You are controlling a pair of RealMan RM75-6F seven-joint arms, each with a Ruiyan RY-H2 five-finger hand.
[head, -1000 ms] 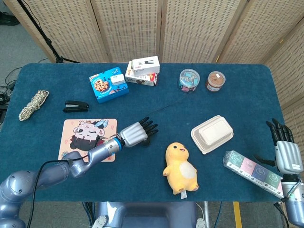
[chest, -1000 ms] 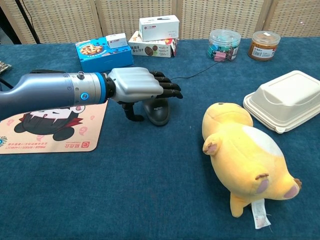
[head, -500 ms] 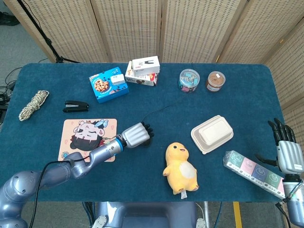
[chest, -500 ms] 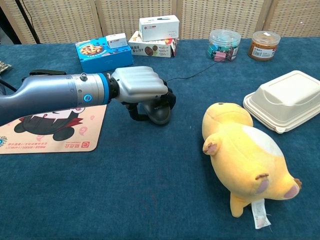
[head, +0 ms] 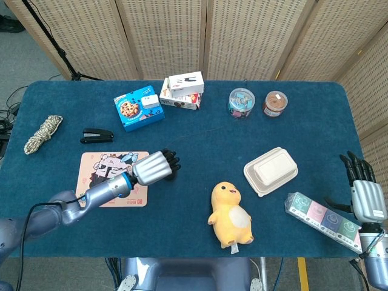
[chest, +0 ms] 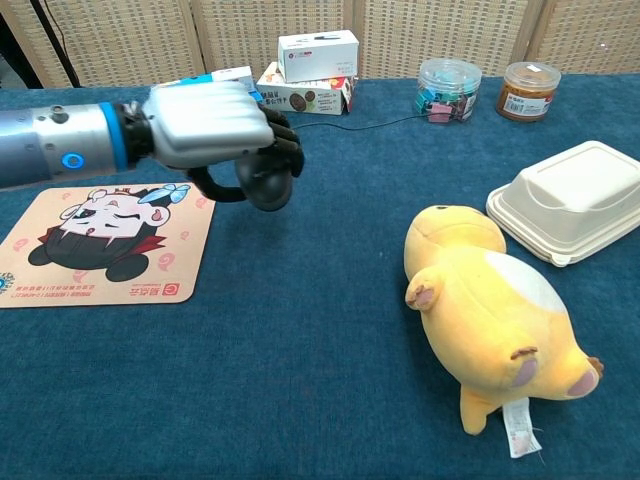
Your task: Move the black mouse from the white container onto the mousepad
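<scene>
The left hand [chest: 205, 122] has its fingers curled over the black mouse [chest: 264, 183] and carries it clear of the table, just right of the mousepad [chest: 105, 243]. We judge the step best done by travelling level to the left, lowering over the printed pad, and letting go only once the mouse sits flat; its thin cable [chest: 352, 124] trails toward the clear jar with the teal and pink contents and may tug. The mouse is dark, rounded and smooth. The right hand [head: 365, 193] rests far off, fingers apart, empty.
</scene>
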